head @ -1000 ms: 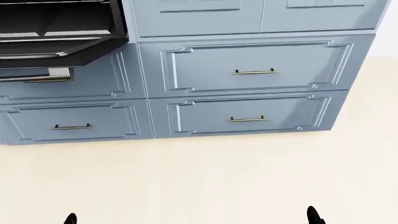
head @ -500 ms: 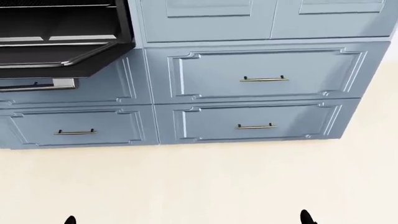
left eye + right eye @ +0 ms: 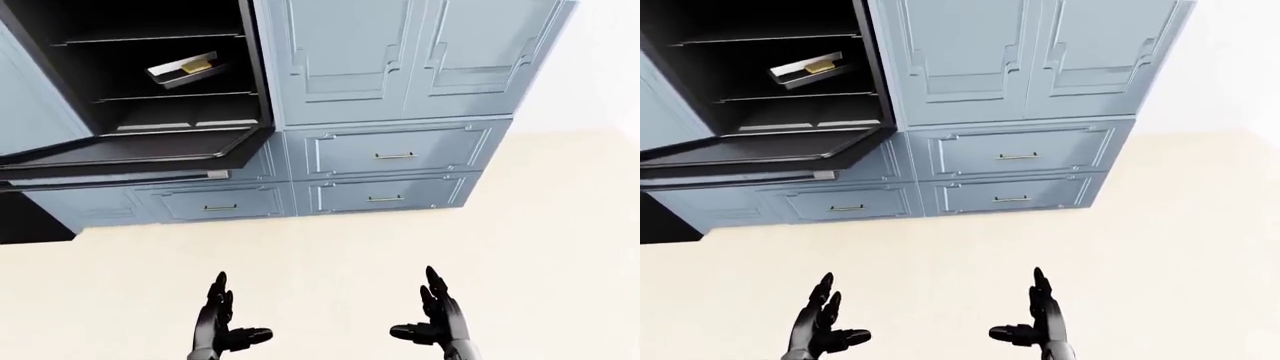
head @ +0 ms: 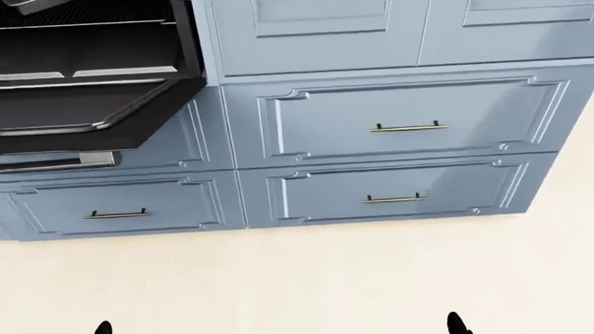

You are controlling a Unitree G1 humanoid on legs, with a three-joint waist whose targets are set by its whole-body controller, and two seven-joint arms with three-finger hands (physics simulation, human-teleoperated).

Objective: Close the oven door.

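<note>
Oven door (image 3: 120,150) is dropped open, well up and left of both hands, long edge running left-right. Left hand (image 3: 222,322) is nearer; right hand (image 3: 437,319) farther. Both are held empty, fingers spread.

floor (image 3: 330,247): pale cream — cabinets (image 3: 400,60): blue-grey, panelled | drawers (image 4: 399,125): slim bar handles | wall (image 3: 600,67): white

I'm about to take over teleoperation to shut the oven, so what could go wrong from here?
The open oven door sits far toward the left-eye view's left, while the left hand and right hand hang low, apart from it; a reach from here may miss. The tray lies tilted on a rack and could shift if the door slams.
</note>
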